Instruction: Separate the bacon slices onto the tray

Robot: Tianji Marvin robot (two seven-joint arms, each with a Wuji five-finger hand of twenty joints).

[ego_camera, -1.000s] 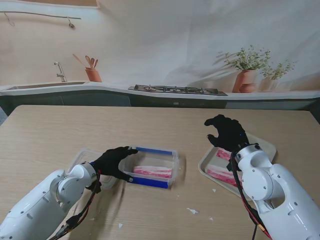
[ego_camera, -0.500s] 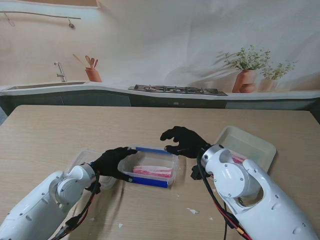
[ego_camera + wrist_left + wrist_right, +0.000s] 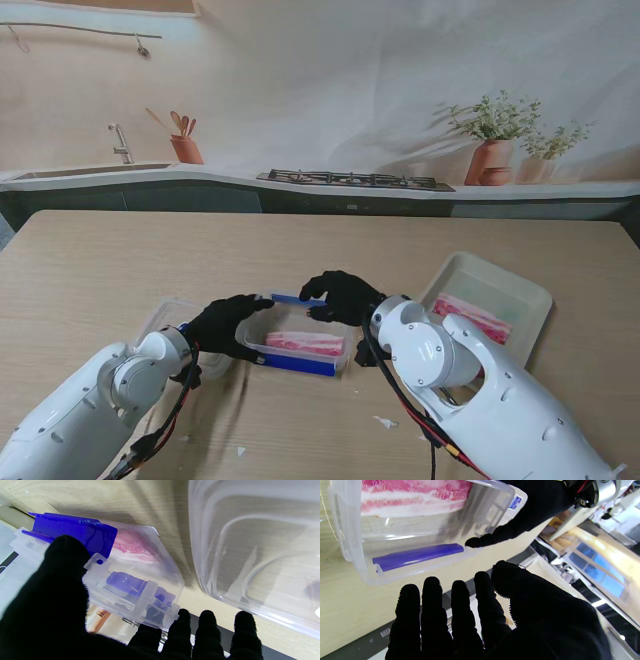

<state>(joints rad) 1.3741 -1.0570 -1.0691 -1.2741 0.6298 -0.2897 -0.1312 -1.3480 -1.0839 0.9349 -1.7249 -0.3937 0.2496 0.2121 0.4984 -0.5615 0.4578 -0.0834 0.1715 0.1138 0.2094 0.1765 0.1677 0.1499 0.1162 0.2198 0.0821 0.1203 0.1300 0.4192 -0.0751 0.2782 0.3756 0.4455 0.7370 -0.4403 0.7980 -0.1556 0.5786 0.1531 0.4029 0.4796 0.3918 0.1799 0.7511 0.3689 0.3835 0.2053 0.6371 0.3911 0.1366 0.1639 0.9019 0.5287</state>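
A clear container [image 3: 300, 345] with blue clips sits in front of me, holding pink bacon slices [image 3: 305, 344]. My left hand [image 3: 232, 325] is shut on its left end, thumb on a blue clip [image 3: 75, 530]. The left wrist view shows the container [image 3: 140, 580] and bacon [image 3: 132, 547] close up. My right hand [image 3: 340, 297] hovers open at the container's far rim, holding nothing. The right wrist view shows that hand [image 3: 470, 620], the container wall [image 3: 352, 530] and bacon [image 3: 415, 495]. To the right, a pale tray [image 3: 520, 290] carries bacon slices [image 3: 470, 315].
The clear lid [image 3: 165, 315] lies left of the container, seen large in the left wrist view [image 3: 250, 555]. Small white scraps [image 3: 385, 422] dot the table nearer to me. A counter with stove, sink and potted plants runs behind the table.
My right hand has swung left from above the tray to the container's far rim, uncovering the bacon on the tray. The left hand and the container have stayed put.
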